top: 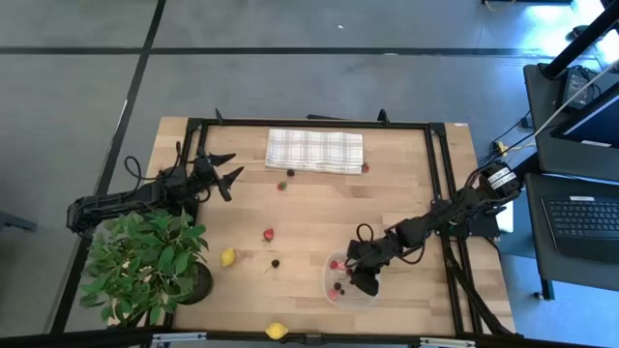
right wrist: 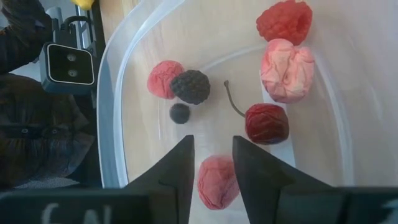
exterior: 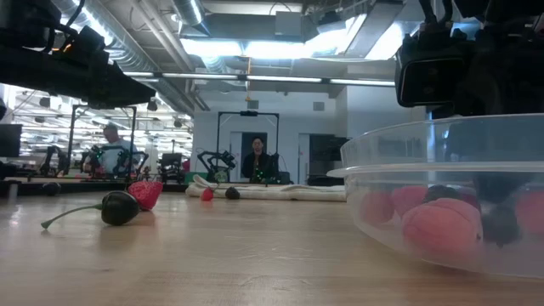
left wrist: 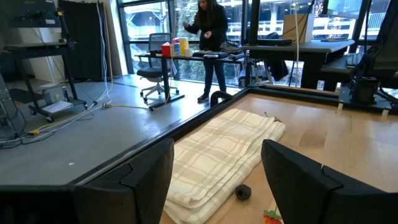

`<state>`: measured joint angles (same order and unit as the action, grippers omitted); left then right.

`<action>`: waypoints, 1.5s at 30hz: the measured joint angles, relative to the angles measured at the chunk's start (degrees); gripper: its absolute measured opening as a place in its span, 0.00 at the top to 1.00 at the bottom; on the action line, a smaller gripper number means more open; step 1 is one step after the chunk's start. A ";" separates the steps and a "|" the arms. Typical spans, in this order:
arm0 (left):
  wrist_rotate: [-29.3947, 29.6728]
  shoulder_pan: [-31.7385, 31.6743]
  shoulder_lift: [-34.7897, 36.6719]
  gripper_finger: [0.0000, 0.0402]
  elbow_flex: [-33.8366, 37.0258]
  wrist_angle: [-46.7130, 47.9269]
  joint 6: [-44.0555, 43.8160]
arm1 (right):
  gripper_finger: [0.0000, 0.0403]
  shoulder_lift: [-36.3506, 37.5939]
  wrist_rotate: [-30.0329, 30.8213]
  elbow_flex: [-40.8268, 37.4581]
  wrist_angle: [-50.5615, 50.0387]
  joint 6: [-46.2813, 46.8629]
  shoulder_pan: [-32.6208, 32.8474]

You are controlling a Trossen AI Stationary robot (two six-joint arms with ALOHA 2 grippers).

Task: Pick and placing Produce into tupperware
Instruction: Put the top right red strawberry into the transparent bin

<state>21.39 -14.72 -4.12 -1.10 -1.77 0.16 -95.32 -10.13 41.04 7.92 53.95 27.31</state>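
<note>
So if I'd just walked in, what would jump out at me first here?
Probably the right gripper hanging over the clear tub near the table's front edge, its fingers slightly parted above the red, pink and dark berries already inside. Next, the big leafy plant at the front left corner, with the left gripper waiting open behind it. Loose berries and two lemons dot the wood, with a checked cloth at the back.
</note>
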 joint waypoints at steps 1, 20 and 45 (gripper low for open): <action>0.00 0.01 0.00 0.41 -0.01 0.00 0.00 | 0.71 0.01 0.00 0.00 0.00 -0.02 0.00; 0.00 -0.01 0.02 0.41 -0.01 -0.01 0.00 | 0.70 20.12 19.09 -0.04 -6.08 -17.67 -6.11; 0.00 0.00 0.00 0.41 0.02 0.01 0.02 | 0.38 26.85 42.12 -0.07 -27.45 -20.84 -33.95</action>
<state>21.39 -14.72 -4.12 -1.08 -1.76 0.18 -68.47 31.99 40.97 -19.52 33.11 -6.64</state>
